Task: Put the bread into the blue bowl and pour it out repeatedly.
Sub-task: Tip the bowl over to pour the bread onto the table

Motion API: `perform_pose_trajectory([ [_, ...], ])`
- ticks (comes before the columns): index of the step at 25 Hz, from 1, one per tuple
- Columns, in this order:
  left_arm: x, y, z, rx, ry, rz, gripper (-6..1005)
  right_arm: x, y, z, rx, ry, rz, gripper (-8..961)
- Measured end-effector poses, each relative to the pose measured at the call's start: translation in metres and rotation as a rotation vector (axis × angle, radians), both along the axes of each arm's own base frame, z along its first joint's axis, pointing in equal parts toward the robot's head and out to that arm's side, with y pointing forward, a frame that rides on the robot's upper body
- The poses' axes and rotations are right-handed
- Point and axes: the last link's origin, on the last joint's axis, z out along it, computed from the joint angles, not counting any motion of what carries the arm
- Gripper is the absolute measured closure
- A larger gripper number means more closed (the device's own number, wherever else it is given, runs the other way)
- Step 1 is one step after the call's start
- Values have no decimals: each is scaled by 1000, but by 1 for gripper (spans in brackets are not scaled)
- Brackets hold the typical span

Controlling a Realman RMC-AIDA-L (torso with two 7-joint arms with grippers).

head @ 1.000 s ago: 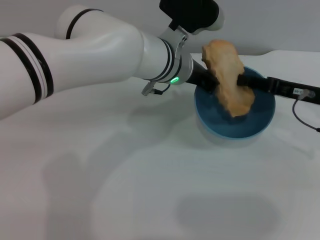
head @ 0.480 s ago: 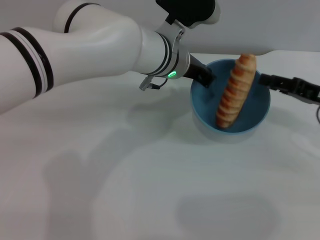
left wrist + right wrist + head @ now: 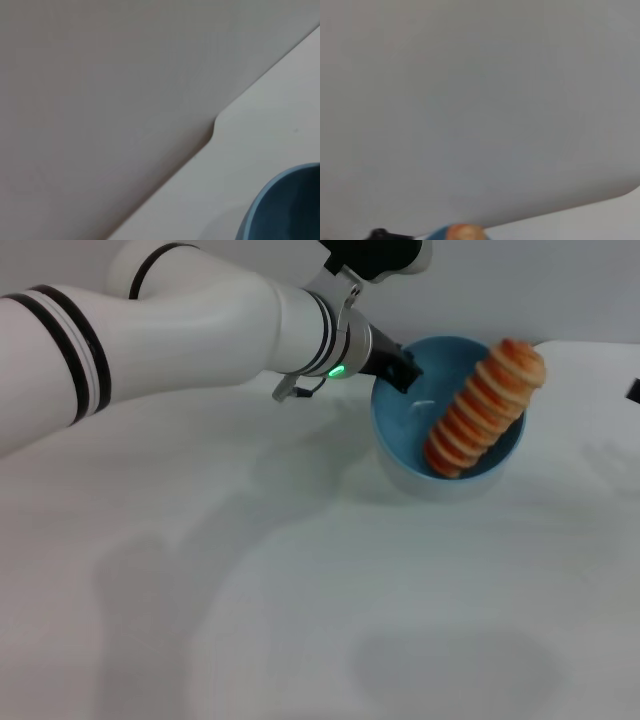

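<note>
And the right gripper lets go! A second ago its fingers had the bread pinched over the bowl; half a second ago the loaf was standing nearly upright inside, with the right arm backing off. Now that arm is almost out of the head view, just a dark sliver at the right edge (image 3: pixel 634 390), and I cannot tell how its fingers stand.

The bread (image 3: pixel 485 406) has flopped over and leans slantwise in the bowl (image 3: pixel 400 435), low end down on the near inner wall, top end propped over the far-right rim and poking out. So it's in, though not lying flat. By my reading the loading half of the cycle is done and the pour comes next.

The left gripper (image 3: pixel 400 368) is at the bowl's far-left rim, fingers seemingly clamped on it, though the contact is partly hidden. The bowl is held up on the right over the white counter (image 3: pixel 300 600).

The bread itself: orange-brown, long, banded with pale cream ridges crosswise. The bowl is glossy light blue, deep and round.
</note>
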Motion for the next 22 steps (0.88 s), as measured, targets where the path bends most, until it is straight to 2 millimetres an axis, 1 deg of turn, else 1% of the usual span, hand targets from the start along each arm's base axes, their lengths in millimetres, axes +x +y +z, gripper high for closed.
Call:
perform_pose_trajectory([
  [2,5,4,1,13,8,-41,1000,14,-9,-2,47,-36,3,474],
  [6,11,6,1,19,6,-60,1000,21,-17,-6,55,-49,1,474],
  [8,19,9,2,26,9,-97,1001,25,-22,-5,73,-58,3,475],
  [11,25,10,2,32,17,-138,1001,33,-32,-4,145,-84,19,475],
  [13,31,12,2,49,24,-190,1001,38,-39,-6,215,-114,39,475],
  [16,42,14,1,98,49,-334,1001,49,-48,-7,328,-164,33,475],
  [17,42,14,1,98,49,-334,1001,53,-51,-7,360,-182,24,475],
  [19,45,12,-2,114,66,-404,1001,61,-56,-8,422,-226,-5,475],
  [22,45,7,-8,116,120,-514,1000,68,-61,-12,454,-267,-35,475],
])
